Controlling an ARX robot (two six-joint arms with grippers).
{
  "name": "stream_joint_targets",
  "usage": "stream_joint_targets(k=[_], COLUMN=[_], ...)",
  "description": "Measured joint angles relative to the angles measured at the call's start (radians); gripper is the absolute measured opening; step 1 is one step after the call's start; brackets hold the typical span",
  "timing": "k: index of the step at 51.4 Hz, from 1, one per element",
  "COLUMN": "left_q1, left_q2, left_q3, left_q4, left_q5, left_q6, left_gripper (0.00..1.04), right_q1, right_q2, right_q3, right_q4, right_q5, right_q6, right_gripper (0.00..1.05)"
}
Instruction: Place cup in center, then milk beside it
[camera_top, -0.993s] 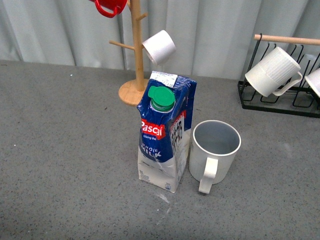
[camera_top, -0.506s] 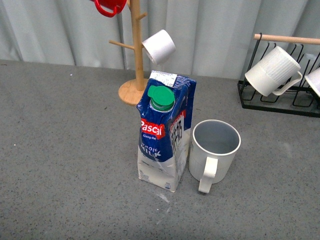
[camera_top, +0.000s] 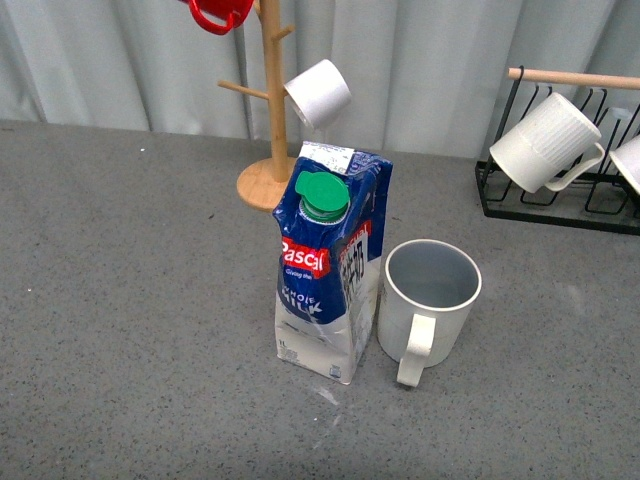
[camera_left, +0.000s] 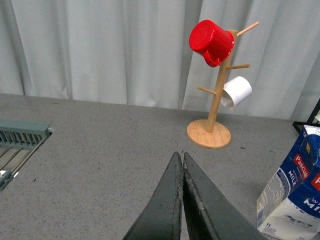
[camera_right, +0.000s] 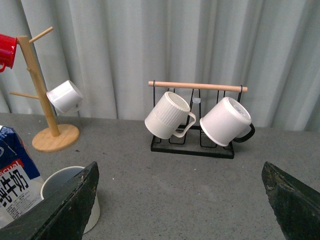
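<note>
The cup (camera_top: 430, 305) stands upright on the grey counter (camera_top: 130, 300) near the middle of the front view, its handle turned toward the camera. The milk (camera_top: 330, 270) stands upright just to its left, green cap facing forward; whether the two touch cannot be told.

Neither arm shows in the front view. In the left wrist view the left gripper (camera_left: 181, 165) is pressed together with nothing between its fingers, held above the bare counter; the milk (camera_left: 295, 200) appears off to one side, well apart from the fingertips. In the right wrist view the right gripper (camera_right: 180, 175) is spread wide, only the two dark finger ends showing at the picture's edges; the cup (camera_right: 70, 192) and the milk (camera_right: 15, 175) lie beside one finger, not between them.

Behind stand a wooden mug tree (camera_top: 268, 150) carrying a red mug (camera_top: 220, 14) and a small white cup (camera_top: 318, 93), and a black wire rack (camera_top: 555, 195) holding a ribbed white mug (camera_top: 545, 142).
</note>
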Motion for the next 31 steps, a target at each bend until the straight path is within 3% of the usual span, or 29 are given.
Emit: stream_joint_targets(k=[12,18,31], left_q1=[0.0,0.0,0.0], left_q2=[-0.06,-0.202,-0.228], left_q3=[0.0,0.0,0.0], left_q4=[-0.06,-0.226,-0.237], left_q5=[0.0,0.0,0.0], left_q6=[0.0,0.0,0.001], left_gripper=[0.04,0.04,0.04], right_q1=[0.0,0.0,0.0], right_q2=[0.0,0.0,0.0], right_q3=[0.0,0.0,0.0], right_q4=[0.0,0.0,0.0], right_q5=[0.0,0.0,0.0], right_q6=[0.0,0.0,0.0], right_gripper=[0.95,0.95,0.95])
